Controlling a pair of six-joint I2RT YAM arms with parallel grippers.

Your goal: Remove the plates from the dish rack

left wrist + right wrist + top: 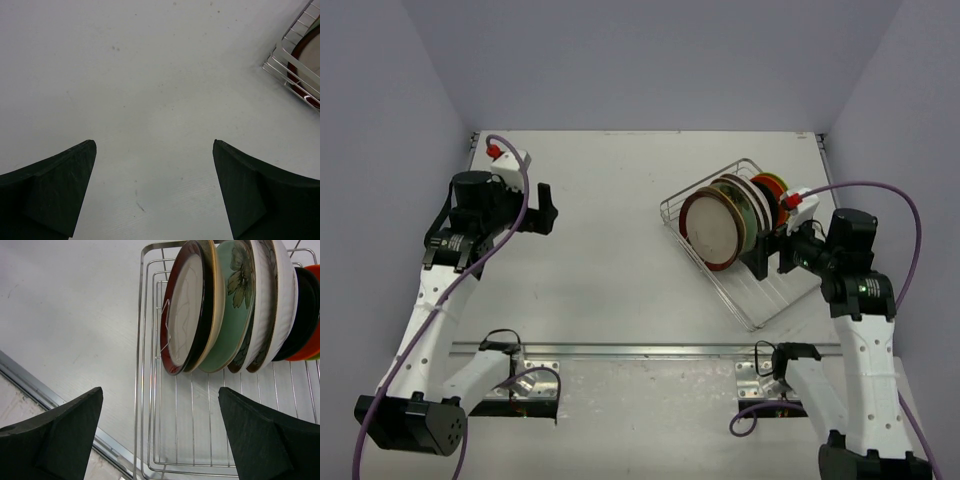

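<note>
Overhead and wrist views of a two-arm rig at a white table (pixel 610 260). The dish rack (pixel 752 303) sits on the right half of the table, set at an angle to its edges. The plates (pixel 725 222) stand on edge in a close row at the rack's far end, and the near wire floor is bare. From the front, the row runs: red-rimmed plate (pixel 185 305), pale green floral plate (pixel 230 315), white plate (pixel 272 300), black plate (pixel 306 310), orange plate (pixel 313 347). A sliver past the orange one may be a further plate, though the frame edge cuts it. The right gripper (pixel 160 390) hovers over the rack's bare end, jaws spread wide, holding nothing. The left gripper (pixel 154 145) hangs over bare table well left of the rack, jaws likewise wide and empty.
</note>
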